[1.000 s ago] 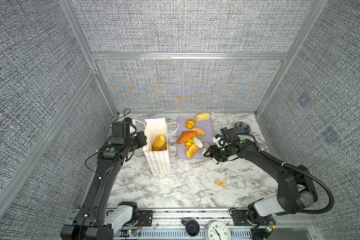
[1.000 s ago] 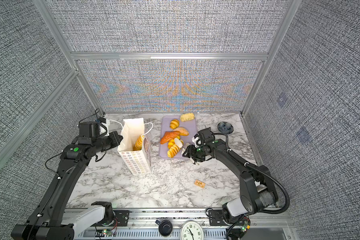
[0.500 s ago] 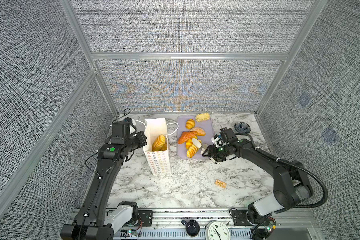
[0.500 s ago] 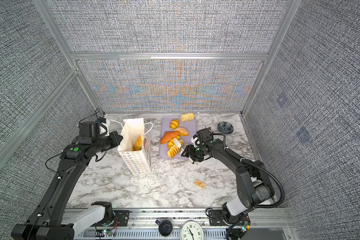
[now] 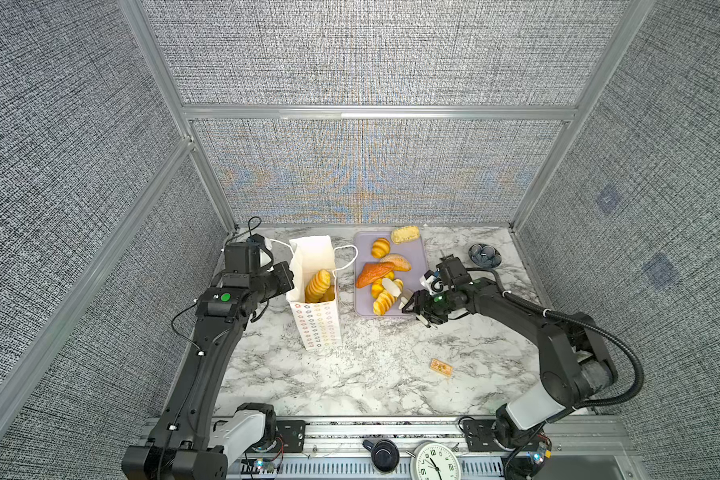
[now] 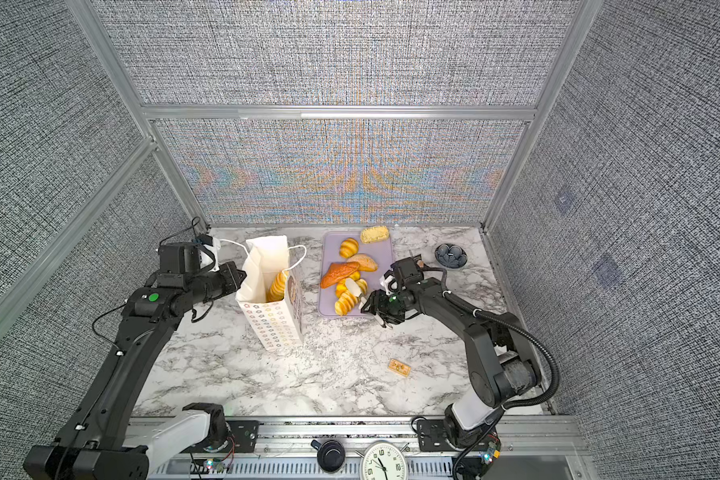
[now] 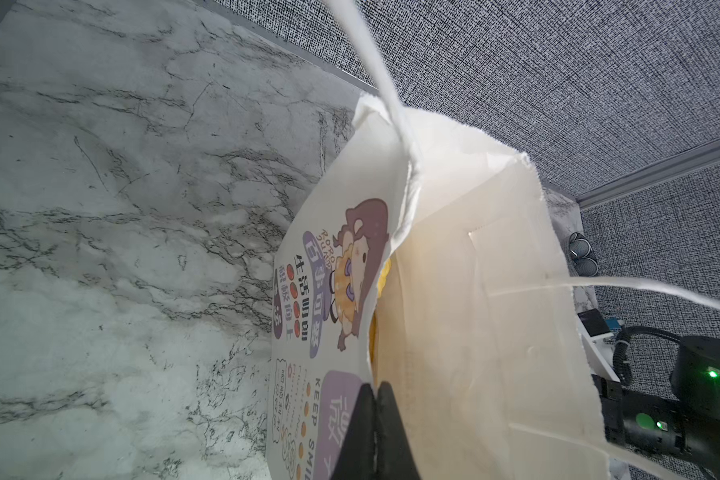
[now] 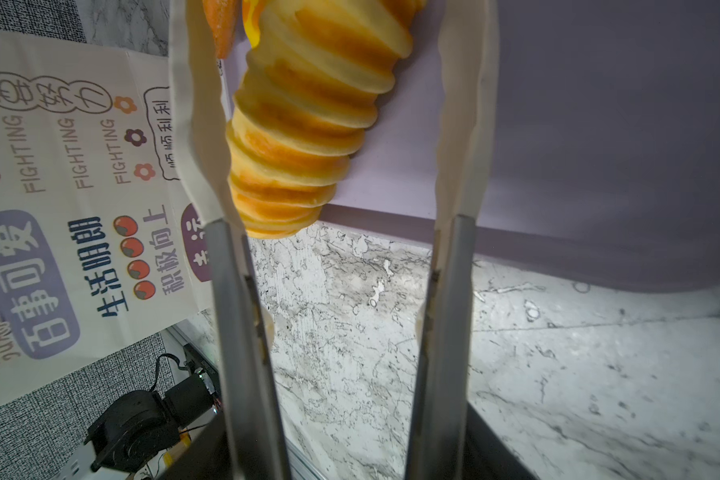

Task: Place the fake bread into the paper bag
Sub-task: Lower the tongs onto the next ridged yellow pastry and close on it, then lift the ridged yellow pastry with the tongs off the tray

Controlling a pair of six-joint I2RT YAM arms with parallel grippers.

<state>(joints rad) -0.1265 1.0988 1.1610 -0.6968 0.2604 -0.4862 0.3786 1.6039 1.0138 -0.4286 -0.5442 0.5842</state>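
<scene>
The white paper bag (image 5: 319,328) (image 6: 273,328) stands upright left of the lavender tray (image 5: 417,251), with one ridged fake bread loaf (image 5: 319,286) inside. My left gripper (image 5: 288,277) (image 7: 375,409) is shut on the paper bag's (image 7: 474,291) rim, which keeps its mouth apart. On the tray lie a croissant (image 5: 380,248), a pale crumbly bun (image 5: 405,235), a seeded bun (image 5: 398,262), a brown long loaf (image 5: 373,273) and a ridged loaf (image 5: 383,302) (image 8: 308,124). My right gripper (image 5: 410,313) (image 8: 329,41) is open and straddles that ridged loaf. One pad touches it; the other stands clear.
A dark flower-shaped dish (image 5: 485,254) sits at the back right. A small tan packet (image 5: 441,368) lies on the marble toward the front right. A clock (image 5: 435,462) and a dark mug sit on the front rail. Fabric walls close in three sides.
My right gripper has slid left onto the tray's front edge, so its fingers now lie either side of the ridged loaf. The left arm and bag have not moved.
</scene>
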